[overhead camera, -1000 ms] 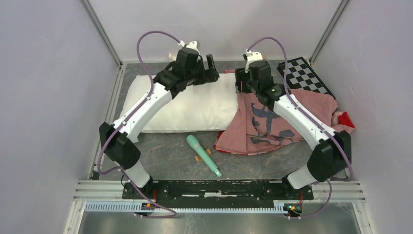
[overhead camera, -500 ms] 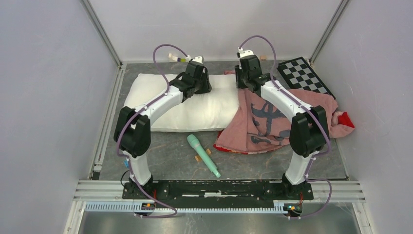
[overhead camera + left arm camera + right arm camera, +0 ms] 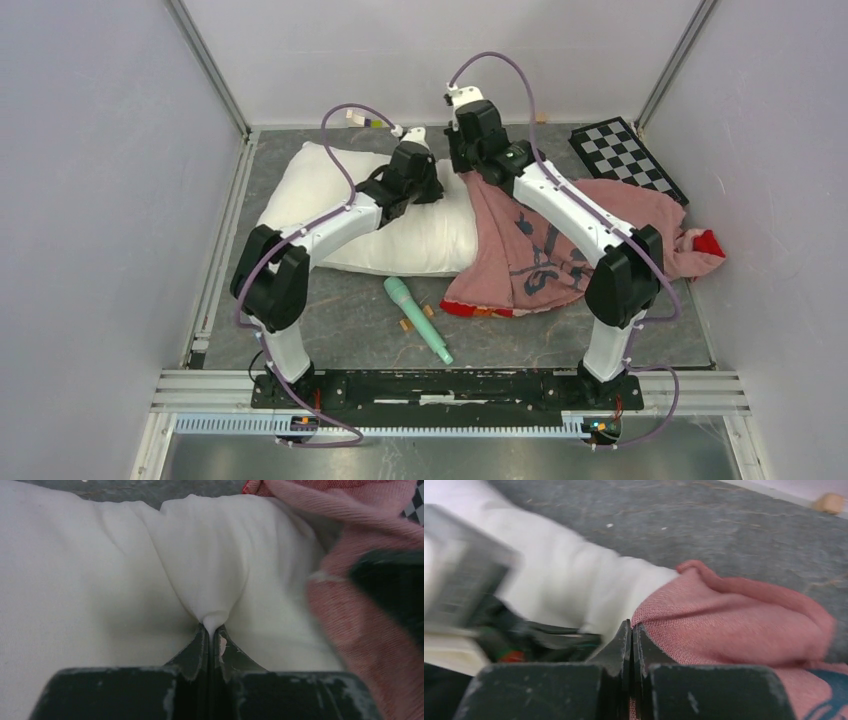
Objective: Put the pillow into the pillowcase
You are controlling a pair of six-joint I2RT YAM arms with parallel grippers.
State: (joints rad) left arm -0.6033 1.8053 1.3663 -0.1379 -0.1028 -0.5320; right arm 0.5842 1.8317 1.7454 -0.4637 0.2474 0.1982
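Seen from the top camera, with 12 o'clock at the far wall, the pillow [image 3: 320, 205] lies on the grey table [image 3: 340, 320] in the left half. It is at about 10 to 11 o'clock from the table's middle, with its long side going across. The pillowcase [image 3: 560, 240] is spread at about 2 o'clock, with its faded pink side and dark brush marks facing up. Its left edge lies over the right end of the pillow, so the two are touching there, and a small bright red corner shows at its 3 o'clock end. Both arms reach to the far middle of the table, near 12 o'clock, and their wrists stand just beside each other. The left gripper [image 3: 211, 630] is closed, and in its wrist view a small peak of white pillow cloth is pinched between the two fingertips. The right gripper [image 3: 630, 626] is also closed completely; its tips hold the pink edge of the pillowcase, just where this edge meets the white pillow. A green microphone [image 3: 418, 318] lies at 6 o'clock, near the pillow's front edge but apart from it. A black-and-white checkerboard [image 3: 627, 158] lies at 1 o'clock, in the far right corner.
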